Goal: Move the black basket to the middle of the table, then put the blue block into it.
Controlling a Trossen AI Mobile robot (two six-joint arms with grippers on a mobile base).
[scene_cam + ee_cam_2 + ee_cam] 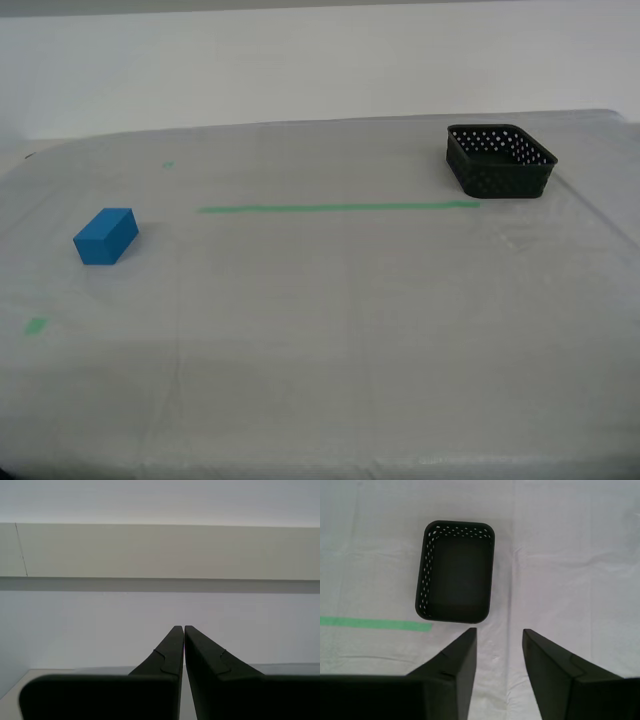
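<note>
The black basket [500, 160] stands empty at the far end of the table [320, 340] on the exterior view's right, by the end of the green tape line [338, 208]. The blue block [105, 236] lies at the exterior view's left, far from the basket. My first gripper [499, 634] is open and empty, hovering high above the table with the basket [456, 571] just beyond its fingertips. My second gripper [180, 629] is shut and empty, pointing at a pale wall, away from the table. Neither arm shows in the exterior view.
Small green tape bits lie at the exterior view's left, one near [35, 325] and one far [168, 165]. The green tape line [375, 624] ends beside the basket in the first wrist view. A pale wall [300, 60] stands behind the table.
</note>
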